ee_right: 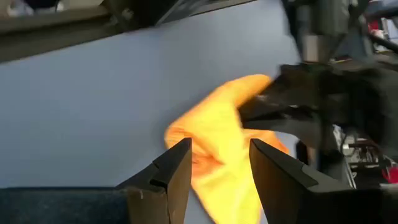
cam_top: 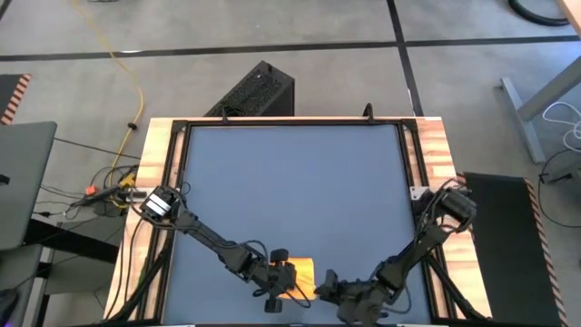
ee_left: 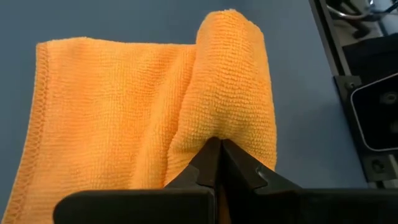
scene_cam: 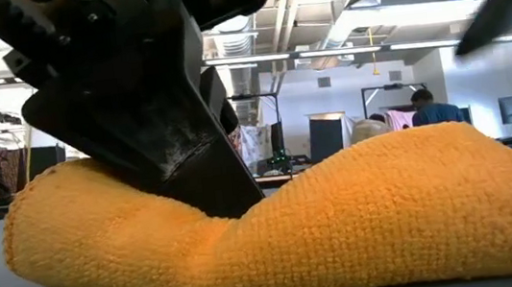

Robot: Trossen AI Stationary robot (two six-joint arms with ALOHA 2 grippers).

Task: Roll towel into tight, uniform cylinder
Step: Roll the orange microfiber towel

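Towel (cam_top: 300, 272): yellow, part-rolled, lying on the grey counter (cam_top: 290, 182) at its near edge, between the two claws. Left claw (ee_left: 217, 146): fingers closed together, tips pressed down into the rolled fold of the towel; the cloth dents under them. Whether cloth is pinched between the tips cannot be told. A flat single layer lies beside the roll. Right claw (ee_right: 219, 163): fingers spread apart, nothing held, just beside the towel's other end, towel showing in the gap.
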